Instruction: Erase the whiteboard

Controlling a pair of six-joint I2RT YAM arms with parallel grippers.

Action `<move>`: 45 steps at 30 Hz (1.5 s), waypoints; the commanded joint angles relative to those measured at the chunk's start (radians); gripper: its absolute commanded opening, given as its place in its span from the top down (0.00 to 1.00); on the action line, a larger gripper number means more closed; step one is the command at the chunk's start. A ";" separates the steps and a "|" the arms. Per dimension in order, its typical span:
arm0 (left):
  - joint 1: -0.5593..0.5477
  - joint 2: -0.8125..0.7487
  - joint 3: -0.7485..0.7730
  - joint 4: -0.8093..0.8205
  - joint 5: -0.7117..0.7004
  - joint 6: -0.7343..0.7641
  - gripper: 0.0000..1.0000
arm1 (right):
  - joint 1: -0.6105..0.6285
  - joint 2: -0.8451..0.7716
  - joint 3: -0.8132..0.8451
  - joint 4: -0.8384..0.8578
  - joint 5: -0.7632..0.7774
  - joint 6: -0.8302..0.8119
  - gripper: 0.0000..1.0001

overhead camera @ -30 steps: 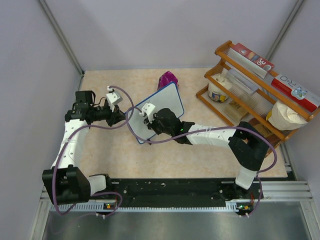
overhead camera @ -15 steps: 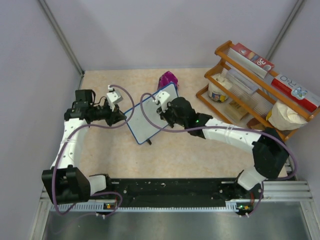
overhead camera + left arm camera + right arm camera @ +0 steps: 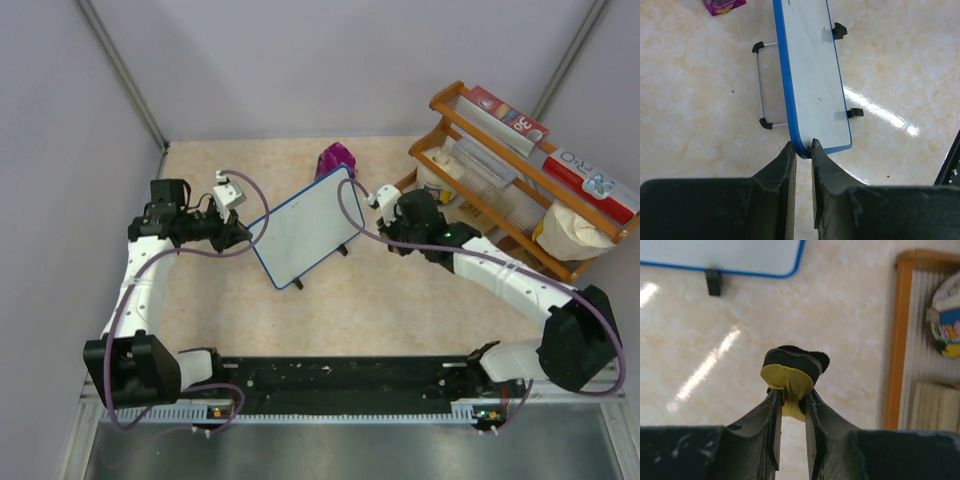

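The whiteboard (image 3: 305,225), white with a thin blue frame and two black feet, stands tilted on the table; its face looks blank. In the left wrist view the whiteboard (image 3: 812,75) runs away from my left gripper (image 3: 803,151), which is shut on its near blue corner. My left gripper (image 3: 243,232) holds the board's left edge in the top view. My right gripper (image 3: 792,392) is shut on the yellow-and-black eraser (image 3: 790,372), held off the board, to its right. In the top view the right gripper (image 3: 385,212) sits just right of the board's far corner.
A wooden rack (image 3: 505,170) with boxes, a cup and a bag stands at the back right; its edge shows in the right wrist view (image 3: 896,340). A purple packet (image 3: 336,158) lies behind the board. Grey walls close in the left and back.
My right arm has swept the eraser across the board from lower left to upper right and come off its face, now beside the rack. The left gripper has kept its hold.
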 commanded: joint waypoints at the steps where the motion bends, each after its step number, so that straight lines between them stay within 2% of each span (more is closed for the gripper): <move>1: -0.002 0.008 0.021 0.026 -0.021 0.054 1.00 | -0.069 -0.106 -0.061 -0.115 -0.028 -0.079 1.00; 4: -0.002 0.009 0.013 0.041 -0.025 0.043 0.99 | -0.089 -0.126 -0.090 -0.156 -0.021 -0.108 1.00; 9: -0.002 0.009 -0.002 0.080 -0.051 0.017 0.90 | -0.116 -0.126 -0.127 -0.175 -0.034 -0.116 1.00; 23: -0.002 0.022 -0.035 0.138 -0.117 0.008 0.73 | -0.130 -0.069 -0.133 -0.184 -0.049 -0.094 1.00; 31: -0.002 0.029 -0.047 0.162 -0.136 0.012 0.67 | -0.132 -0.074 -0.143 -0.193 -0.046 -0.088 1.00; 45: 0.005 0.016 -0.079 0.155 -0.165 0.048 0.65 | -0.143 -0.086 -0.175 -0.198 -0.046 -0.080 1.00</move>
